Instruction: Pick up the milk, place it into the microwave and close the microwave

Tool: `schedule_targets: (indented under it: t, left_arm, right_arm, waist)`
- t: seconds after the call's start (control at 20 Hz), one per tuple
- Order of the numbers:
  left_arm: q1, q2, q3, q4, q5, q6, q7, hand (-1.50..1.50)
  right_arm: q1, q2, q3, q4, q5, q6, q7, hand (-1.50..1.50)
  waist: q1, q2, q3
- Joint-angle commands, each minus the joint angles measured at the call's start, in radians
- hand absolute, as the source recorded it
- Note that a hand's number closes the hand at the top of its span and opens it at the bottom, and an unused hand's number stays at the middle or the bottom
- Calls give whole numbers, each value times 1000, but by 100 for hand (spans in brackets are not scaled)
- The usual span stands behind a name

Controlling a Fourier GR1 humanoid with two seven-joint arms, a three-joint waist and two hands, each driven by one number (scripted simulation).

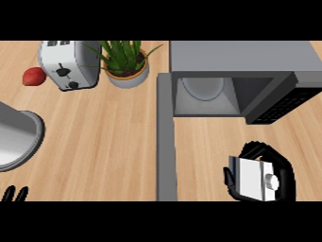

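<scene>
The milk [256,179] is a white carton with a round cap, lying in front of the microwave at the lower right. My right hand [280,166] is curled round it, black fingers showing above, right of and left of the carton. The grey microwave [247,59] stands at the back right with its cavity open and a round glass plate [204,89] inside. Its door [165,137] swings out toward me as a long grey strip left of the carton. My left hand [6,193] shows only as fingertips pointing up at the lower left edge.
A white toaster [67,64] and a red fruit [34,76] sit at the back left. A potted green plant [126,64] stands next to the microwave. A large steel pot [6,137] lies at the left edge.
</scene>
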Motion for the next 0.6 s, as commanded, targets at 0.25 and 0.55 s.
schedule_targets:
  t: [0.25, 0.55]
  left_arm:
    - [51, -7, 10, -56, 21, -4, 17, -150]
    - [-33, 1, 84, 124, -1, -68, -66, -150]
  right_arm:
    - [-119, 2, 91, -14, 56, -172, 94, 150]
    - [-298, 2, 161, 139, 32, -313, 149, 150]
  waist:
    - [11, 3, 1]
    - [13, 4, 0]
